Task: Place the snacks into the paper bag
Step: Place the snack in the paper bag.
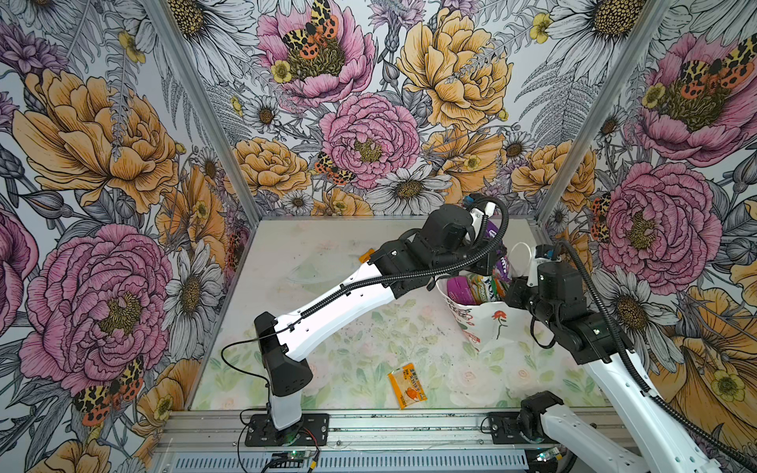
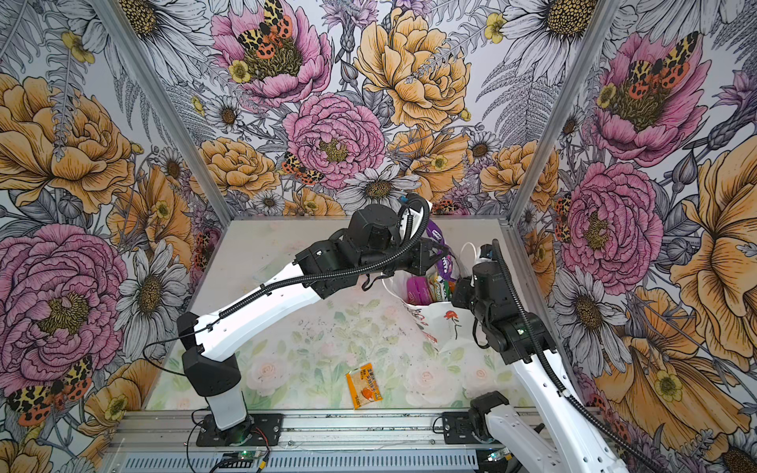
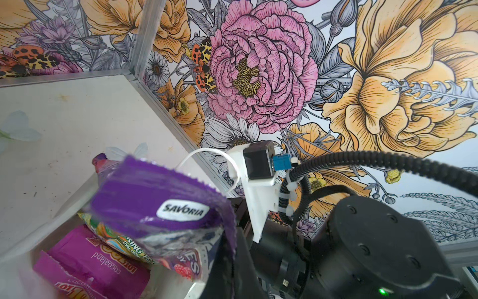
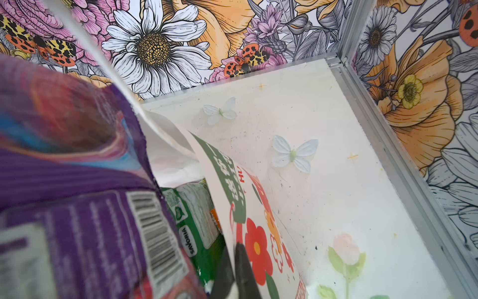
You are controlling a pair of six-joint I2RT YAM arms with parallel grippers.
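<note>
The left pincer (image 1: 491, 262), pinching the glossy purple plastic pouch (image 1: 503, 268), hangs it long axis downward over the mouth of the white rose-printed paper bag (image 1: 487, 323) near the table (image 1: 311, 245)'s right edge. The right pincer (image 1: 515, 286) pinches the bag's rim. Straight down looks like the way in.

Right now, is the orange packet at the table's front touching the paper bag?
Apart. Both top views show the orange packet lying alone, with bare tabletop between it and the paper bag.

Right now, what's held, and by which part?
Left gripper pinches the purple pouch near its serrated edge; right gripper clamps the paper bag at its rim.
</note>
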